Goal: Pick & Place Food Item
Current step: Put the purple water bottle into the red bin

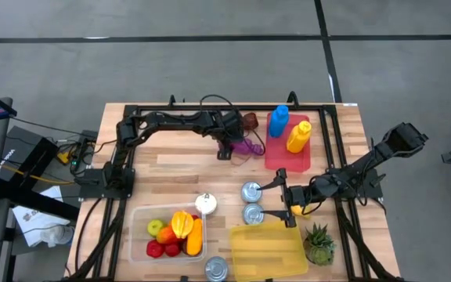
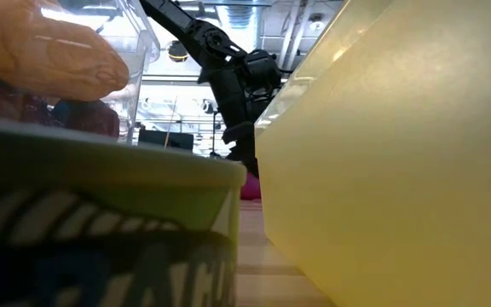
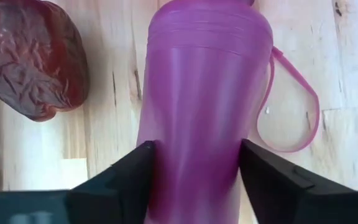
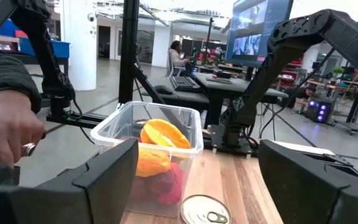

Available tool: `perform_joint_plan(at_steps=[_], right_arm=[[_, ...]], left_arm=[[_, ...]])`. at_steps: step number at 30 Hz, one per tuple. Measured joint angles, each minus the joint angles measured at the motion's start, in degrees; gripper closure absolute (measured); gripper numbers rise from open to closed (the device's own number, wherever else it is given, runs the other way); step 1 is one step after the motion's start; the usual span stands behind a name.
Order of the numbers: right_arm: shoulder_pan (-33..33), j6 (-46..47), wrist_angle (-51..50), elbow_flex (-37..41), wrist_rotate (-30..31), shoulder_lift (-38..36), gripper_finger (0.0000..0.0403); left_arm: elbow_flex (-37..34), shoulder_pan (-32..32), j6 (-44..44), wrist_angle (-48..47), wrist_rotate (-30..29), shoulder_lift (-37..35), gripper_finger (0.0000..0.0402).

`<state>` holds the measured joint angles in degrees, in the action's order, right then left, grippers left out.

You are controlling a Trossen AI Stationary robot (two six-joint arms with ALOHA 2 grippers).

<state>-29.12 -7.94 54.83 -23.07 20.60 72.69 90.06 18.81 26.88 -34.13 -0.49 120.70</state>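
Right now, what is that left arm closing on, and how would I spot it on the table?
Start at the red tray near the table's far edge, where a blue bottle and a yellow bottle stand. Just left of it, the left end effector straddles a purple bottle lying on the wood. It is the only purple thing, with a thin loop strap, beside a dark red lump.

Left gripper [image 1: 236,150]: reaching near the table's far edge, fingers [image 3: 120,180] flanking something. Right gripper [image 1: 283,199]: hovering right of centre, jaws spread.
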Motion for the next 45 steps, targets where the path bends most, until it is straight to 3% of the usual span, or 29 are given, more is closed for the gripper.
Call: perform_joint_plan(at_steps=[5,14,17,22,28,34,42,45], right_arm=[[0.00,0.00,0.00,0.00,0.19,0.00,0.0085],[0.00,-0.28,0.94,0.00,0.46,0.00,0.0085],[0.00,-1.13,1.41,0.00,1.59,0.00,0.0085],[0.58,-2.87,1.93,-0.16,9.17,0.00,0.0085],[4.86,-3.19,-1.08,-3.09,9.73,0.00,0.0085],[11.55,2.08,-24.52,-11.82,9.51,-2.03,0.0085],[17.83,5.31,-56.55,-28.36,9.10,-2.59,0.0085],[20.98,9.10,-66.04,-32.58,3.90,-2.58,0.0085]], left_arm=[[-0.25,-0.42,-2.39,-1.28,-0.71,-1.18,0.0234],[-1.91,-0.42,-5.41,-4.53,-2.04,-9.45,0.0249],[-4.75,-0.42,-6.19,-3.06,-2.34,-13.70,0.0255],[-12.33,-0.48,-7.76,2.13,-2.32,-22.46,0.0256],[-24.59,-1.00,-10.73,13.21,0.87,-34.63,0.0256],[-34.06,-3.20,-13.86,19.13,2.45,-43.36,0.0256],[-41.67,-5.67,-14.08,24.00,1.83,-46.46,0.0255],[-42.69,-6.15,-13.86,25.47,1.79,-46.40,0.0255]])
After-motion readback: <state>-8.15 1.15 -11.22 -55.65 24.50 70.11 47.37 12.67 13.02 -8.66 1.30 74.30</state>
